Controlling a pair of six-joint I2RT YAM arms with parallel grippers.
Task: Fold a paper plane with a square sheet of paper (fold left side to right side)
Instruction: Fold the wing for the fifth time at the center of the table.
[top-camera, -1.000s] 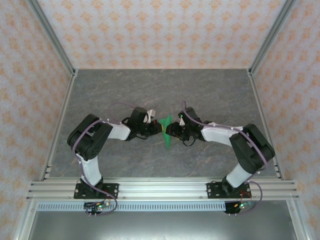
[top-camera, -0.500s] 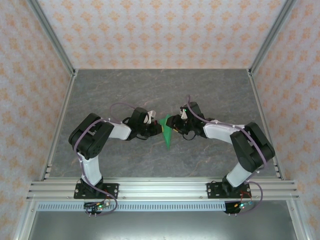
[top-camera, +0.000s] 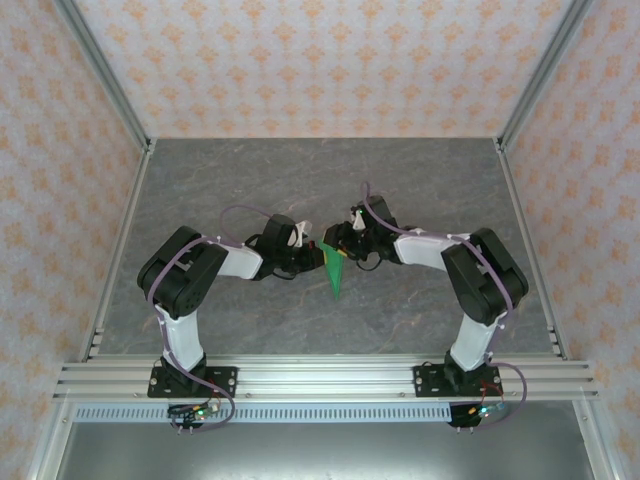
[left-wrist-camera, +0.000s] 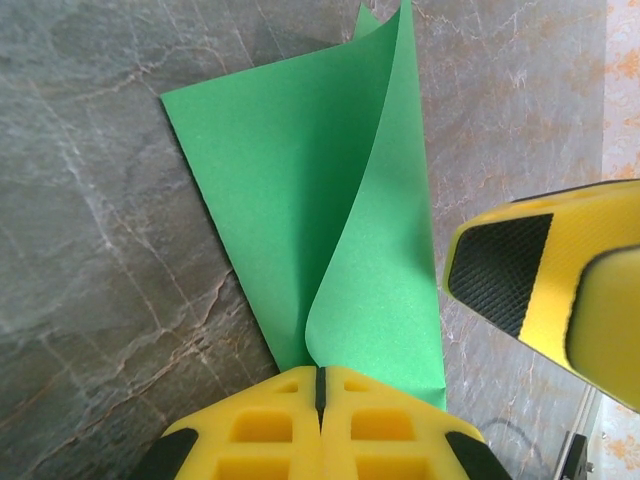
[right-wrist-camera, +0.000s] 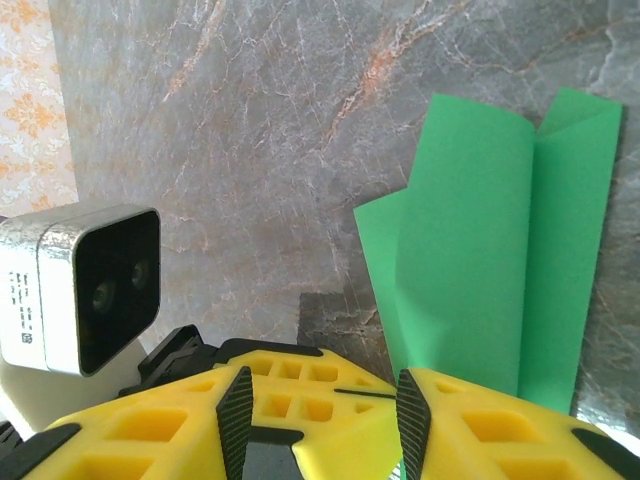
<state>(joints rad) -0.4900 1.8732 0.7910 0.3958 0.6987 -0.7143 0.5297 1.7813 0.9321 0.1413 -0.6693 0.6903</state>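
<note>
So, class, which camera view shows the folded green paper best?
The left wrist view: the green paper appears large, one flap curling upward, near end pinched in the left end effector. The right wrist view shows its layers, partly cropped; the top external view, a small sliver.

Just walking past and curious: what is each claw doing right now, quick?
Left gripper: closed, pinching the folded green paper.
Right gripper: open, holding nothing, beside the paper.
</note>
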